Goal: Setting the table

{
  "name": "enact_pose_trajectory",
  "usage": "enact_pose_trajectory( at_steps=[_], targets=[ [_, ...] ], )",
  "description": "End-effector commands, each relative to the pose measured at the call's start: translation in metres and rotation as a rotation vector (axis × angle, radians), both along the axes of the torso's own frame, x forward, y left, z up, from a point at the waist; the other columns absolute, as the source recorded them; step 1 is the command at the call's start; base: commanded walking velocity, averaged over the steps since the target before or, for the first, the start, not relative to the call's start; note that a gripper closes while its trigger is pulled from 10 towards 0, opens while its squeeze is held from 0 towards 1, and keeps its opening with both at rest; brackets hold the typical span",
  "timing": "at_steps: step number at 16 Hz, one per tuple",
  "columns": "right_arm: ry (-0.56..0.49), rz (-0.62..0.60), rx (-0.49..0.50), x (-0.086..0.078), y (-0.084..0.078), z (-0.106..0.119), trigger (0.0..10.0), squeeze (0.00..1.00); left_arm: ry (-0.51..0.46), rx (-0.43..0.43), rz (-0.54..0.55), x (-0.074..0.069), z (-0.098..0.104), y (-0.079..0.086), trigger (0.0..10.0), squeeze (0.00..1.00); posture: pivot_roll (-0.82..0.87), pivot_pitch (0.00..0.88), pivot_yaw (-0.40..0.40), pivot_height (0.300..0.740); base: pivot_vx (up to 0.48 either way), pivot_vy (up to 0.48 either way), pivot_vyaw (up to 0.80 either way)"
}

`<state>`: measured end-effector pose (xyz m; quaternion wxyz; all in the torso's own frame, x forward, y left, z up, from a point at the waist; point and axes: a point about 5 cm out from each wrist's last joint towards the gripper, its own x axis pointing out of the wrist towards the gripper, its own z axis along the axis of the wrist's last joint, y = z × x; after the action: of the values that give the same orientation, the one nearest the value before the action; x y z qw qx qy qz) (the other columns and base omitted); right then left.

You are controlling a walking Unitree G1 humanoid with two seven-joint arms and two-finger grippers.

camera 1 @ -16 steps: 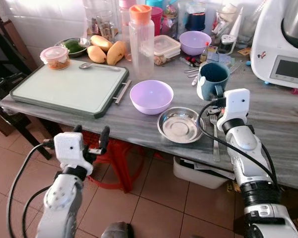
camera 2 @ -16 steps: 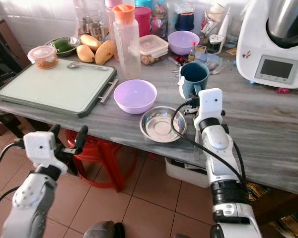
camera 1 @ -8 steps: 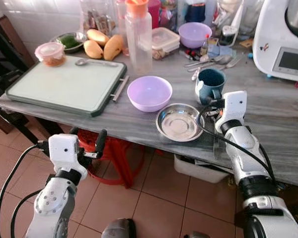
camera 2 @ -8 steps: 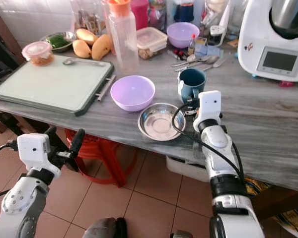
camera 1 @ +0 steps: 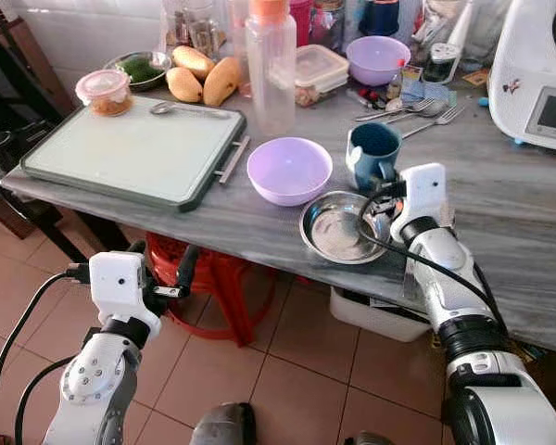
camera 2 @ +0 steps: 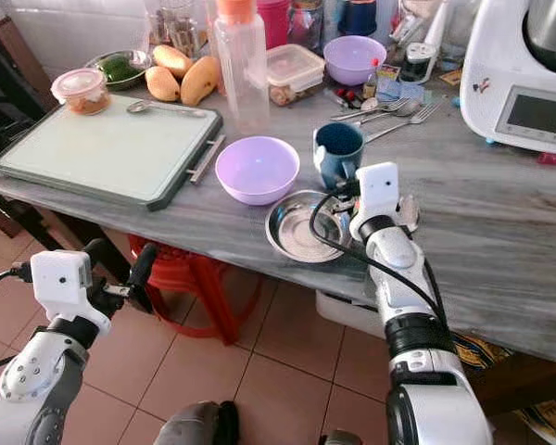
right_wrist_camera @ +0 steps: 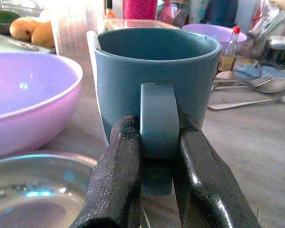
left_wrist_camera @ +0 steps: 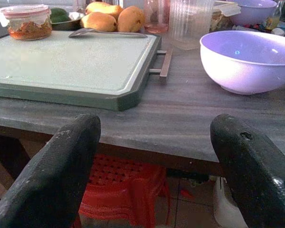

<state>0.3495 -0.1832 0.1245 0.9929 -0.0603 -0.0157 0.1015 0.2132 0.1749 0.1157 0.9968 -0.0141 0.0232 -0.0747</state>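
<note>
A blue mug is on the grey stone table, just behind a shallow steel dish. My right gripper is shut on the mug's handle, one black finger on each side. Whether the mug rests on the table or is lifted, I cannot tell. A lilac bowl sits left of the mug. My left gripper is open and holds nothing, above and in front of the table edge.
A green-rimmed board carries a spoon and a red-lidded tub. At the back are mangoes, a clear bottle, a second lilac bowl, loose cutlery and a white appliance. A red stool stands under the table.
My right gripper has carried the mug leftward, closer to the lilac bowl and the steel dish. The head camera has shifted a little. The left arm stays almost still.
</note>
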Motion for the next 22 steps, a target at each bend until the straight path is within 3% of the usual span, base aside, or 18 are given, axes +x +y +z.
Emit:
enact_pose_trajectory(
  at_steps=[1,3,4,5,6,22],
  targets=[
    [-0.027,0.019,0.004,0.004,0.005,0.007,10.0,0.0,-0.004,0.011,0.005,-0.001,0.003,0.003,10.0,0.0,0.15,0.104,0.081,0.74,0.0,0.0,0.0],
    [-0.015,0.023,0.007,0.003,0.005,0.003,10.0,0.0,-0.003,0.009,0.004,-0.001,0.003,0.003,10.0,0.0,0.15,0.103,0.08,0.74,0.0,0.0,0.0],
    [-0.013,0.022,0.002,0.003,0.005,0.003,10.0,0.15,-0.003,0.01,0.004,-0.001,0.003,0.002,10.0,0.0,0.15,0.103,0.08,0.74,0.0,0.0,0.0],
    [-0.012,0.02,0.003,0.003,0.005,0.003,10.0,0.45,-0.003,0.009,0.004,-0.001,0.003,0.002,10.0,0.0,0.15,0.103,0.079,0.74,0.0,0.0,0.0],
    [-0.008,0.016,0.009,0.003,0.003,0.001,10.0,1.0,-0.002,0.007,0.002,0.0,0.003,0.001,10.0,0.0,0.15,0.102,0.079,0.74,0.0,0.0,0.0],
    [-0.089,-0.005,-0.007,-0.003,-0.002,0.015,10.0,1.0,-0.024,-0.033,-0.002,0.017,-0.002,-0.013,10.0,0.0,0.09,0.048,0.051,0.74,0.0,0.0,0.0]
  ],
)
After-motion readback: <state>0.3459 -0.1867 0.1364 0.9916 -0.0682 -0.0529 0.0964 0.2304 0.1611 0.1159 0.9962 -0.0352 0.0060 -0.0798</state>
